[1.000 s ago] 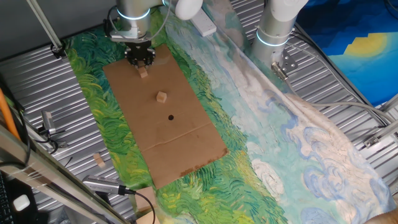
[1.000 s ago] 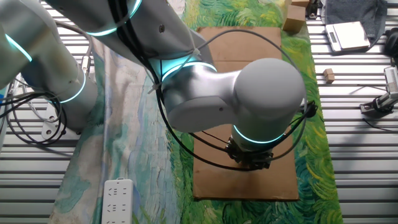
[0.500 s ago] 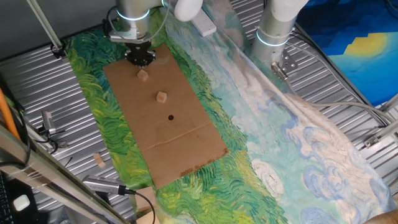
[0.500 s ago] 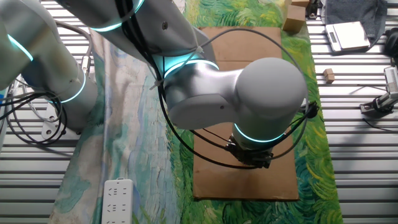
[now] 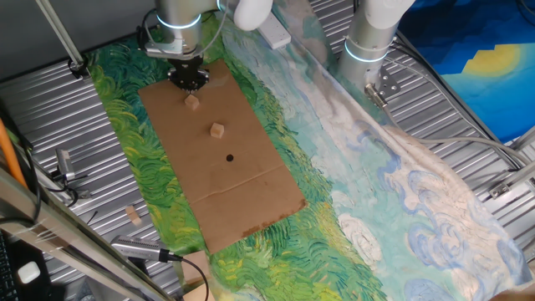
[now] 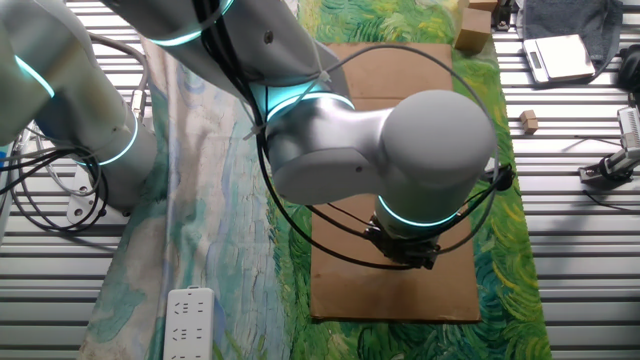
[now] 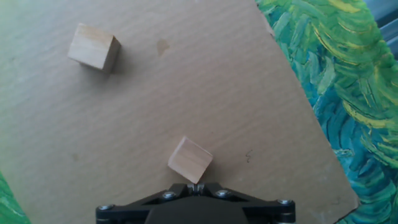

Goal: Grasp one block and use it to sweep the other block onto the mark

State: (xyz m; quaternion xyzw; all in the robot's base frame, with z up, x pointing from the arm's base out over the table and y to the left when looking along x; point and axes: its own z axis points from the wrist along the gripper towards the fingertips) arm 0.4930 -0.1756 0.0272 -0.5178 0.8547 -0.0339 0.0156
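Observation:
Two small wooden blocks lie on the brown cardboard sheet (image 5: 251, 188). The near block (image 5: 192, 101) lies just below my gripper (image 5: 186, 81); in the hand view this block (image 7: 190, 160) sits right in front of my gripper's (image 7: 196, 185) fingertips, one corner almost touching them. The jaws stand pressed together with nothing between them. The other block (image 5: 217, 130) lies farther down the sheet, and in the hand view (image 7: 93, 47) it is at the upper left. The mark (image 5: 230, 157), a tiny black dot, lies just beyond that block. In the other fixed view the arm hides the blocks and the mark.
The cardboard lies on a green painted cloth (image 5: 125, 142). A loose wooden block (image 5: 133, 215) lies off the sheet at the left. A second robot base (image 5: 368, 42) stands at the back right. A power strip (image 6: 188, 322) lies on the painted cloth.
My gripper has closed and looks narrower. The near block stays on the cardboard; the other block and the mark have not moved.

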